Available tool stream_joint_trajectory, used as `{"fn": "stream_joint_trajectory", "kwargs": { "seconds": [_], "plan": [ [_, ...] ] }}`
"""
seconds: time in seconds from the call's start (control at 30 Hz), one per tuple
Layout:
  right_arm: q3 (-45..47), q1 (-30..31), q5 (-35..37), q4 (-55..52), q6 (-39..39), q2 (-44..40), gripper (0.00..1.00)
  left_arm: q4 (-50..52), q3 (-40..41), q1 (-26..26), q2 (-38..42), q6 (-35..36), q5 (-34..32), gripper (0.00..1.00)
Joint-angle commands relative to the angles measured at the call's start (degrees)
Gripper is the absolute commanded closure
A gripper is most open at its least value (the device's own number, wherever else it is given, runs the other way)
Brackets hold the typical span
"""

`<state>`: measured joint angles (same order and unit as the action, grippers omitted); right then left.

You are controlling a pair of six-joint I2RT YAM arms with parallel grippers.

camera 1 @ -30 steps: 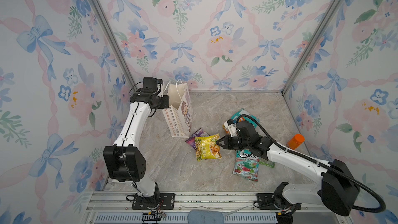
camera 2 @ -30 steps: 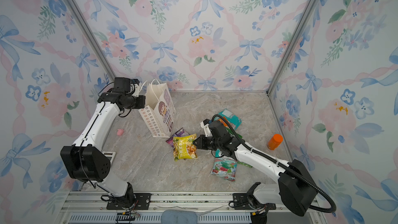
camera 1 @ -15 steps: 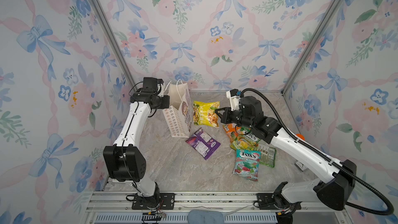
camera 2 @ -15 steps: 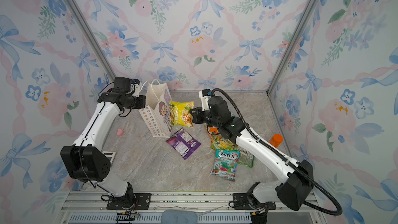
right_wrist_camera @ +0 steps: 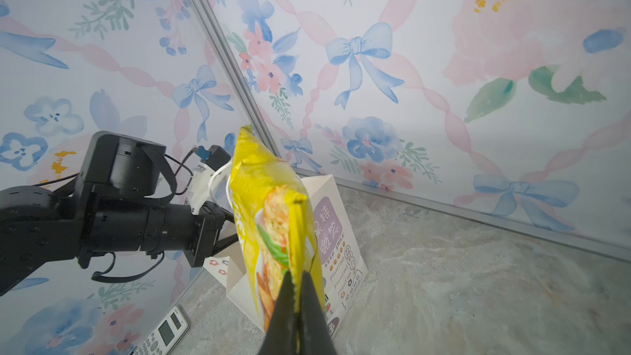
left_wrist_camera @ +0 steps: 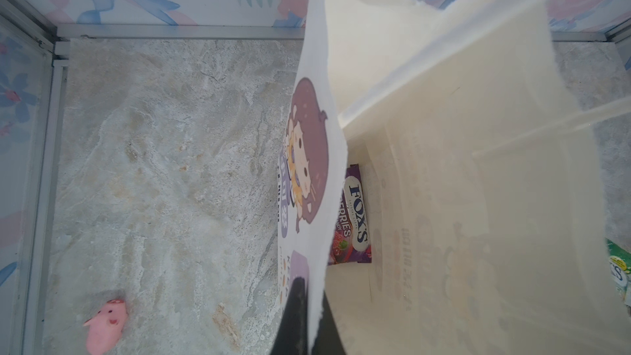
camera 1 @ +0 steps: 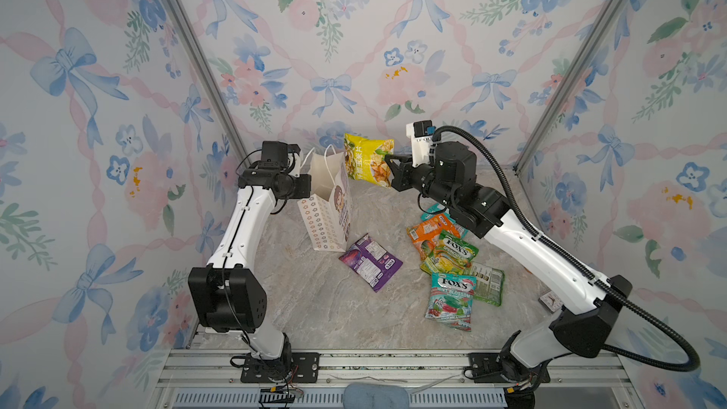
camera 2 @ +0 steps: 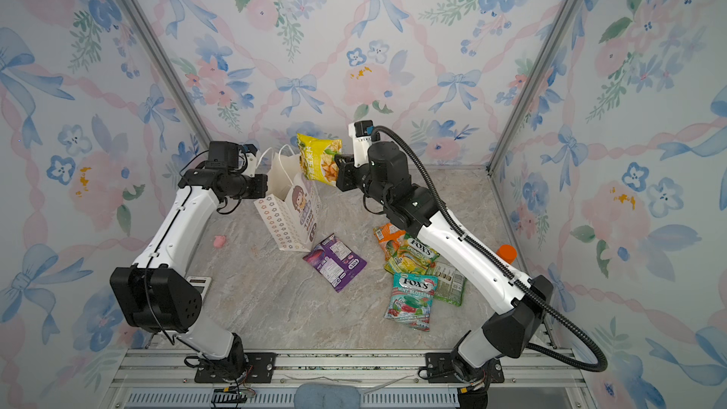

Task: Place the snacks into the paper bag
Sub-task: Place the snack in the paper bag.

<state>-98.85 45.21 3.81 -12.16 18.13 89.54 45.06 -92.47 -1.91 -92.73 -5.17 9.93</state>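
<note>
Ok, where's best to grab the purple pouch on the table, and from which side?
On the purple pouch, probably the edge farthest from the bag, from above: it lies flat, leaving only thin edges to pinch, and that end has bare table around it.

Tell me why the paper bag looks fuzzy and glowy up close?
In the left wrist view the paper bag sits close to the lens, so its edges blur and light glows through the paper; in the right wrist view the yellow snack pouch shows shiny glare; both top views look sharp.
</note>
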Motion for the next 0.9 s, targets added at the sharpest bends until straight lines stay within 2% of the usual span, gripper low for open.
{"fn": "stream_joint_trajectory", "kwargs": {
  "seconds": [0.0, 0.2, 0.37, 0.63, 0.87],
  "plan": [
    [-4.7, 3.6, 1.8, 1.3, -5.1, 2.2, 1.00, 0.9, 1.0, -0.5, 1.7, -0.8, 1.1, 1.00],
    [-9.1, 7.2, 1.3, 2.6, -6.5, 5.0, 1.00, 0.8, 1.0, -0.5, 1.5, -0.9, 1.4, 1.00],
    [-15.9, 7.5, 1.3, 0.1, -6.9, 11.3, 1.00, 0.8, 1.0, -0.5, 1.7, -0.9, 1.6, 1.00],
    [-28.6, 7.4, 7.6, -7.8, -10.1, 20.8, 1.00, 0.6, 1.1, -0.5, 2.5, -0.9, 1.5, 1.00],
    [-24.9, 7.1, 14.3, -7.0, -12.1, 19.2, 1.00, 0.5, 1.2, -0.4, 2.9, -0.9, 1.5, 1.00]
  ]
}}
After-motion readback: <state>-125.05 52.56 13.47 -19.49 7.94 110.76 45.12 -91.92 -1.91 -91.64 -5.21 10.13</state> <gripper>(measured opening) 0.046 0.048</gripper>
